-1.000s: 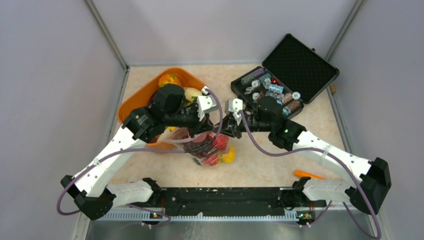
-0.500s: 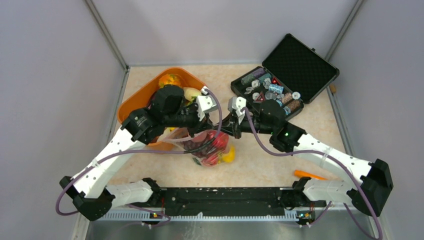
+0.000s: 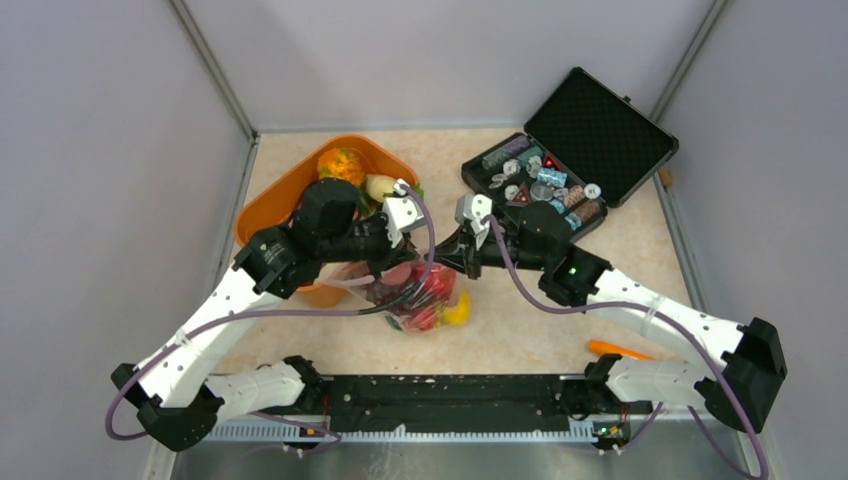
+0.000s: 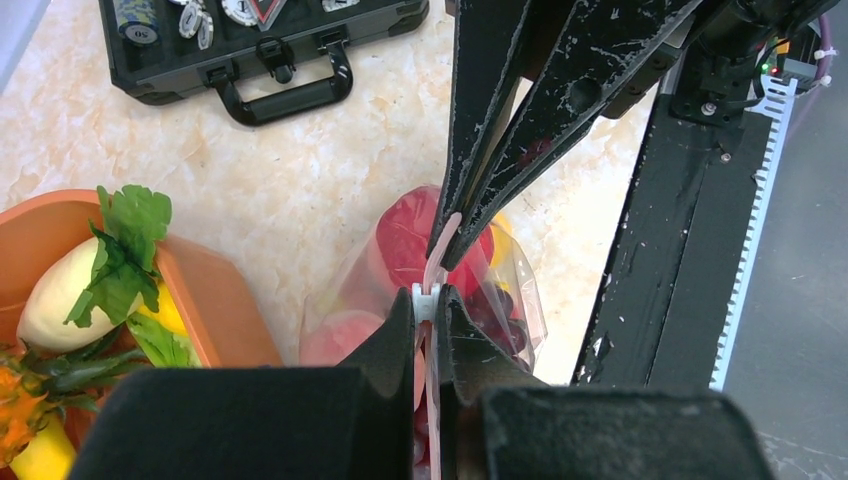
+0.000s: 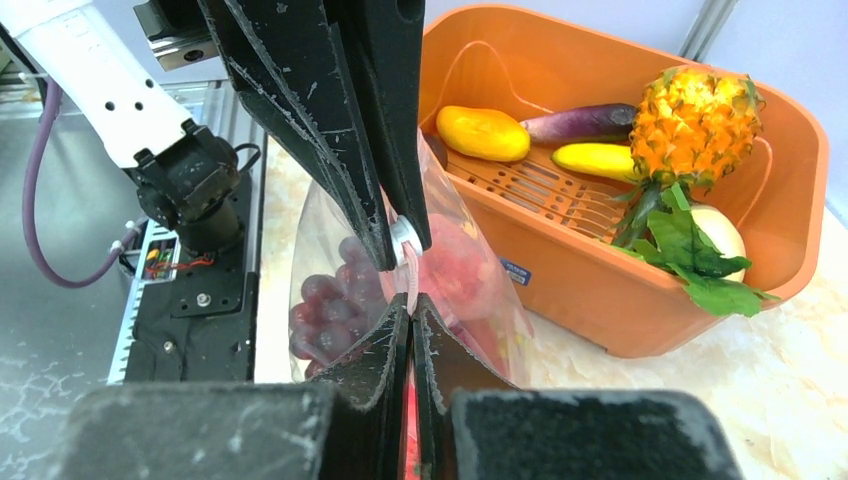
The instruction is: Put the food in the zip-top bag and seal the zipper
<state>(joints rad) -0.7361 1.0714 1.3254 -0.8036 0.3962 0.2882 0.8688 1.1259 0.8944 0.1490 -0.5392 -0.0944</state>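
Plainly, the risk lies at the seam. If either arm drags along the strip while the tracks are misaligned, a gap could stay open. A hard pull could let the slick film slide out of the pinch or stretch it. The two sets of tips meet almost nose to nose, so they could also knock into each other.

At far left, the rigid orange plastic basket [image 5: 620, 310] holds more toy food [image 5: 695, 120]: a knobbly pineapple, smooth yellow pieces, a glossy purple aubergine and a white radish with crinkled green leaves. Sealing now would shut these out.

Just right of the basket, the left gripper [image 4: 428, 298] is clamped on the narrow pink zipper [image 4: 438, 262] of the clear, thin, crinkly plastic zip-top bag [image 3: 430, 295]. The bag sits between the arms beside the basket's right wall, bulging with red apples, purple grapes and a yellow piece.

The right gripper [image 5: 408, 305] has scuffed dark fingers, also pressed together on that strip.

At far right, the black hard case [image 3: 600, 130] lies open, showing a foam-lined lid and small round chips.
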